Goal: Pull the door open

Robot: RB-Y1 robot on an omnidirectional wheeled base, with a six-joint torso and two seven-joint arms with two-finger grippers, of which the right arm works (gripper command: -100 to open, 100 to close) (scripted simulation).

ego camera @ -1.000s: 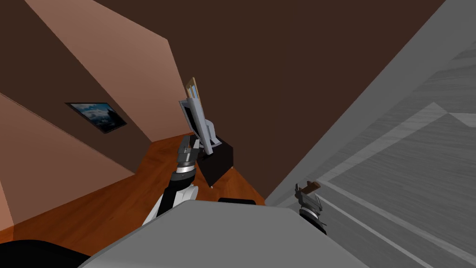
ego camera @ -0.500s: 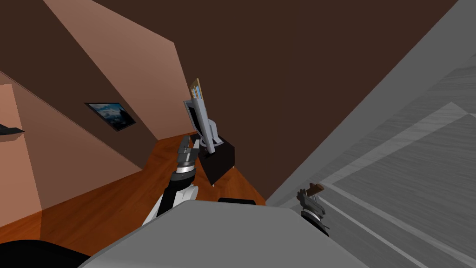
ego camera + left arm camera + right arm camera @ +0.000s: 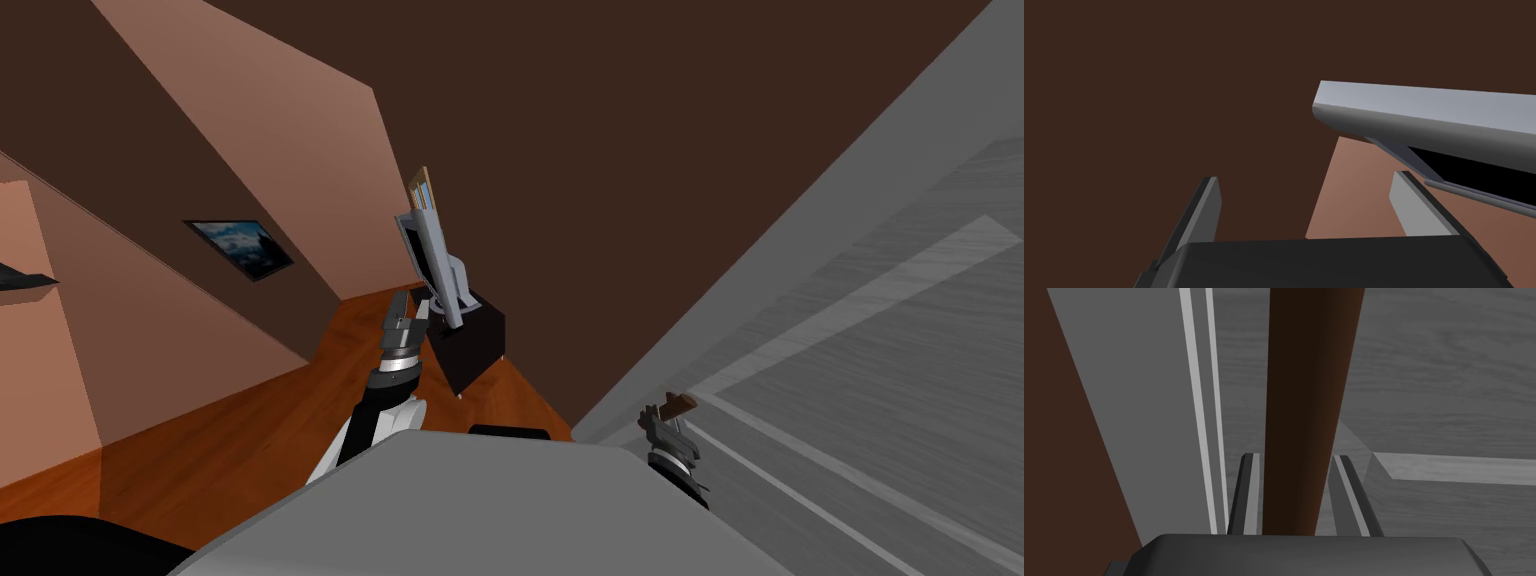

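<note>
The grey panelled door (image 3: pixel 880 380) fills the right side of the head view, with its brown lever handle (image 3: pixel 678 405) low at its near edge. My right gripper (image 3: pixel 665 422) is shut on that handle. In the right wrist view the brown handle (image 3: pixel 1304 413) runs straight up between the right gripper (image 3: pixel 1294 456), and both fingers press its sides. The grey door (image 3: pixel 1434 363) lies behind it, beside a lighter grey frame (image 3: pixel 1144 388). My left gripper (image 3: pixel 403 305) is raised ahead of my chest and stands open with nothing in it (image 3: pixel 1304 176).
A grey monitor (image 3: pixel 432 255) stands on a black cabinet (image 3: pixel 470 350) just beyond the left gripper, and its edge (image 3: pixel 1424 112) shows close by in the left wrist view. A dark brown wall (image 3: pixel 620 150) meets the door. The floor (image 3: pixel 230 440) is orange-brown wood.
My right gripper's fingers have closed onto the brown handle. The head view has shifted slightly, which is my own move. The left arm has held still.
</note>
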